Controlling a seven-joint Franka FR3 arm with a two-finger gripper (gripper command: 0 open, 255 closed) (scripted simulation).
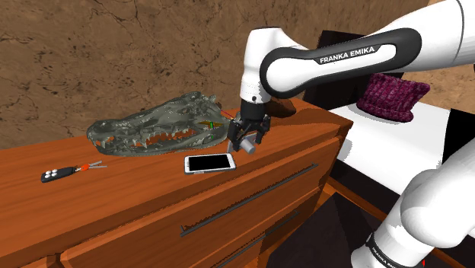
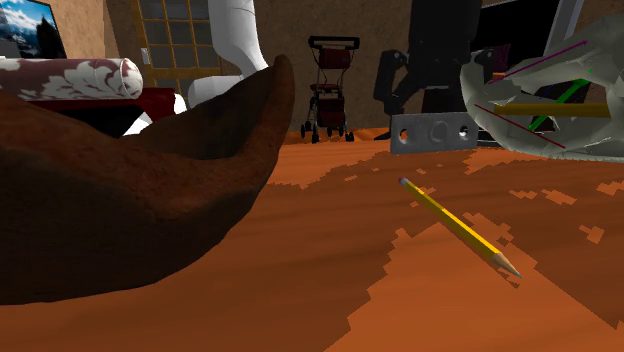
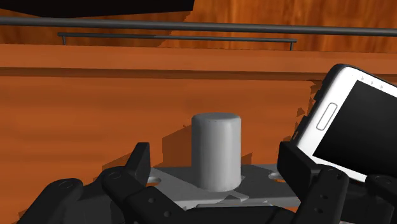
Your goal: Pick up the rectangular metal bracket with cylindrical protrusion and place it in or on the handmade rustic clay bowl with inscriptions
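Observation:
The bracket [image 3: 216, 149] is a grey plate with a stubby grey cylinder standing out of its middle. My gripper [image 3: 217, 164] is shut on the bracket, one black finger [image 3: 141, 162] at each end of the plate. In the second exterior view the plate [image 2: 433, 134] shows its flat back with small holes and hangs upright under the gripper [image 2: 434, 112], close over the wood. The dark brown bowl [image 2: 130, 190] looms in that view's left foreground, nearer the camera than the bracket. In the shoulder view the gripper [image 1: 245, 143] points down over the dresser top [image 1: 137, 198].
A crocodile skull [image 1: 160, 129] lies just beside the gripper. A white phone [image 1: 209, 162] rests close in front of it, a black key fob [image 1: 57, 173] farther along. A yellow pencil [image 2: 458, 225] lies between bracket and bowl. A purple knit hat [image 1: 392, 95] sits beyond the dresser.

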